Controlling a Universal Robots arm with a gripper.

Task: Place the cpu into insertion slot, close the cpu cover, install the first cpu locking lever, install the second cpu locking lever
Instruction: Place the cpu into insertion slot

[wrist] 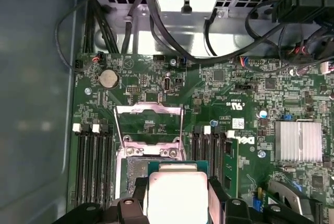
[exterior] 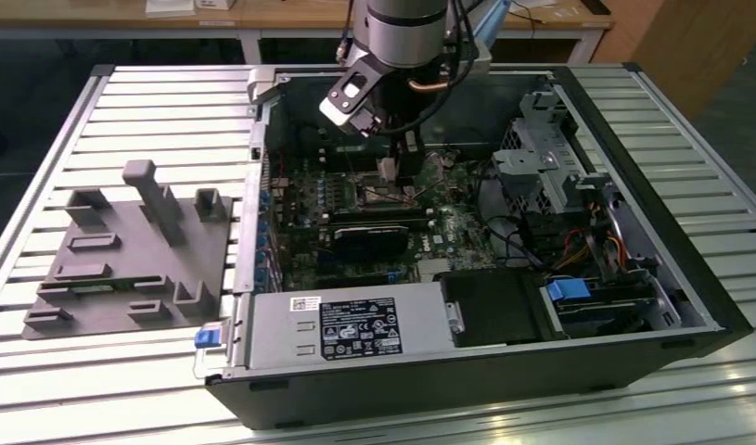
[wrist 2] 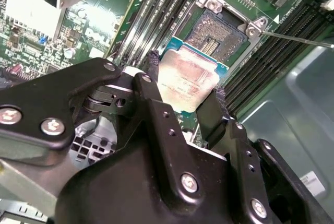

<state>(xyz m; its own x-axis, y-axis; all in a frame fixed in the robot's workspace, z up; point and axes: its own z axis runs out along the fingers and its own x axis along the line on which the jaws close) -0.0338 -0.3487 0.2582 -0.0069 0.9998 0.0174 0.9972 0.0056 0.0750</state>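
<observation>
My gripper (wrist 2: 186, 78) is shut on the cpu (wrist 2: 190, 72), a small square chip with a silvery top, gripped by two opposite edges between black fingers (wrist 2: 154, 80). The chip hangs over the green motherboard, just short of the insertion slot (wrist 2: 219, 28), whose brownish pin field lies bare. In the first wrist view the cpu (wrist: 177, 198) covers part of the insertion slot (wrist: 134, 169), and the cpu cover (wrist: 148, 110) stands swung open beyond it. A thin locking lever (wrist 2: 297, 38) sticks out beside the slot. In the exterior view the gripper (exterior: 387, 167) hovers above the slot (exterior: 375, 195) inside the open case.
Black memory slots (wrist: 94, 161) flank the socket on both sides. A grey power supply box (exterior: 340, 329) fills the case's near side and a drive cage (exterior: 544, 158) with cables stands on the exterior view's right. A grey fixture plate (exterior: 130, 250) lies outside the case on the left.
</observation>
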